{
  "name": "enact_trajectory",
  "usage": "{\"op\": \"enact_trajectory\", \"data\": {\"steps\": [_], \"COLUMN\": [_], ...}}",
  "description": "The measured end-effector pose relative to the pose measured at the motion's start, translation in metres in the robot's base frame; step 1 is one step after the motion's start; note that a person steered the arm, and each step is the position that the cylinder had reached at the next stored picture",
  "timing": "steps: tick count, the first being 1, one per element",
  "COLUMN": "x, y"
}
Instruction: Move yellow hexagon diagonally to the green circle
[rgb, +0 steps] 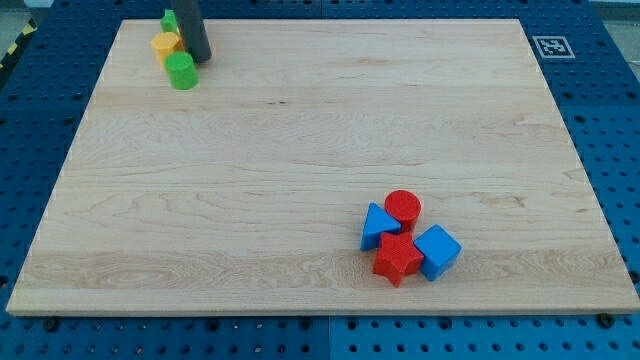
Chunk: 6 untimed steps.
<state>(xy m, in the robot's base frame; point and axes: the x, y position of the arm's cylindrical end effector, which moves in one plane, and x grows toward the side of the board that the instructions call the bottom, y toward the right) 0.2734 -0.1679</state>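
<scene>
The yellow hexagon (165, 46) lies near the top left corner of the wooden board (320, 150). The green circle (182, 72) sits just below and right of it, touching or nearly touching. A green star (170, 20) is above the hexagon, partly hidden by my rod. My tip (199, 58) rests on the board right beside the hexagon's right side and just above right of the green circle.
A cluster at the lower right holds a red circle (403, 207), a blue triangle (378, 225), a red star (397, 259) and a blue cube (437, 251). A marker tag (551, 46) sits at the board's top right corner.
</scene>
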Motion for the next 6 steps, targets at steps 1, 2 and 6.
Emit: {"op": "enact_trajectory", "data": {"steps": [1,2,6], "x": [0.0,0.0,0.0], "y": [0.001,0.001,-0.011]}}
